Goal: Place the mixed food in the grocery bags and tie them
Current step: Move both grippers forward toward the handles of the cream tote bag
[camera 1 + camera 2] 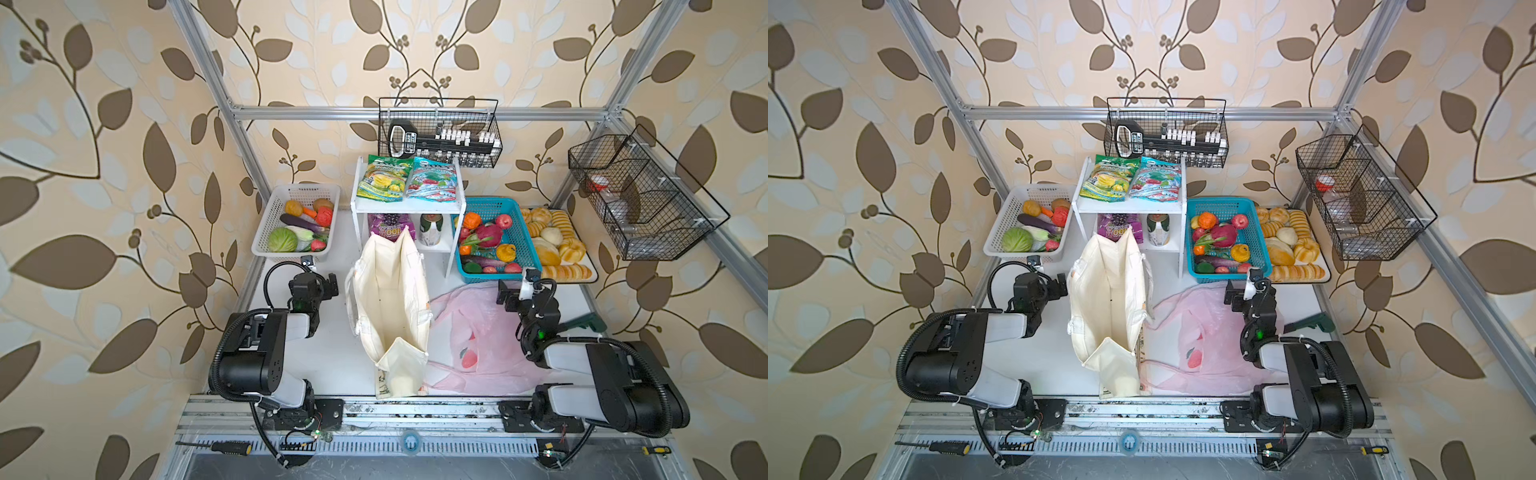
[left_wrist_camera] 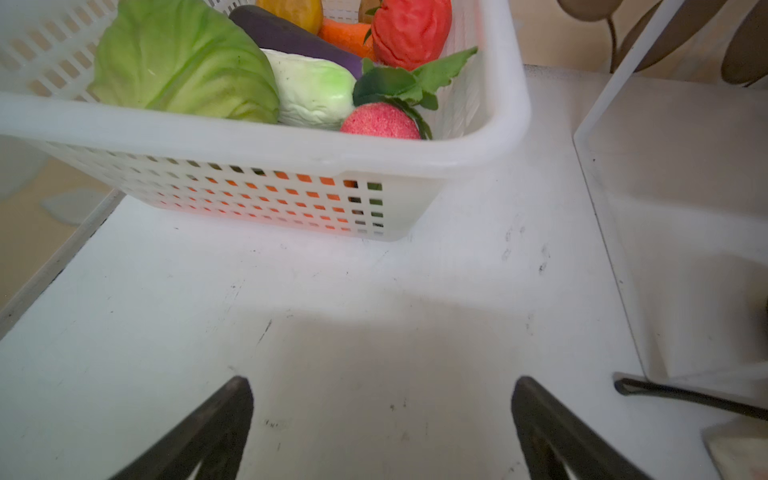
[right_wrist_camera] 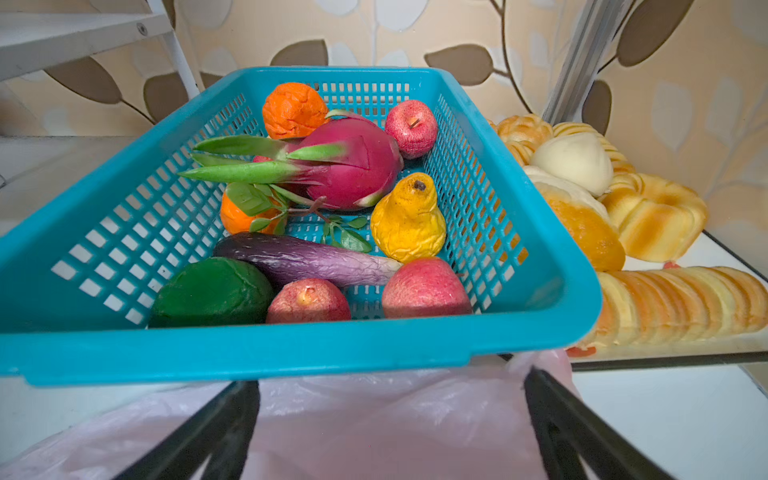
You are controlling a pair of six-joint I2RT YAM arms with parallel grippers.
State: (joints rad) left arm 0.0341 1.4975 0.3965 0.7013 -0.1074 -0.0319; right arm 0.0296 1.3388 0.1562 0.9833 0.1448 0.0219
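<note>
Above white tabletop (image 1: 324, 353), holds nothing: left gripper (image 2: 382, 386) jaws spread wide short of white basket (image 2: 291, 153), right gripper (image 3: 390, 382) jaws spread wide over pink plastic bag (image 3: 374, 424), facing teal basket (image 3: 291, 357) with magenta dragon fruit (image 3: 353, 170) inside; cream canvas tote (image 1: 390, 291) upright between arms.

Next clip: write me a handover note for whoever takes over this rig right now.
Tools: the left tool is open and empty over the table by the white basket. The right tool is open and empty above the pink plastic bag, facing the teal basket.
Bags: the canvas tote stands open mid-table with nothing seen inside. The pink plastic bag lies flat beside it.
Food: the teal-and-red packet is on top of the white shelf, with the purple packet and green can underneath. The dragon fruit and the other fruits are in the teal basket.
Done: nothing packed.
Left: load the food, tie the bags.
</note>
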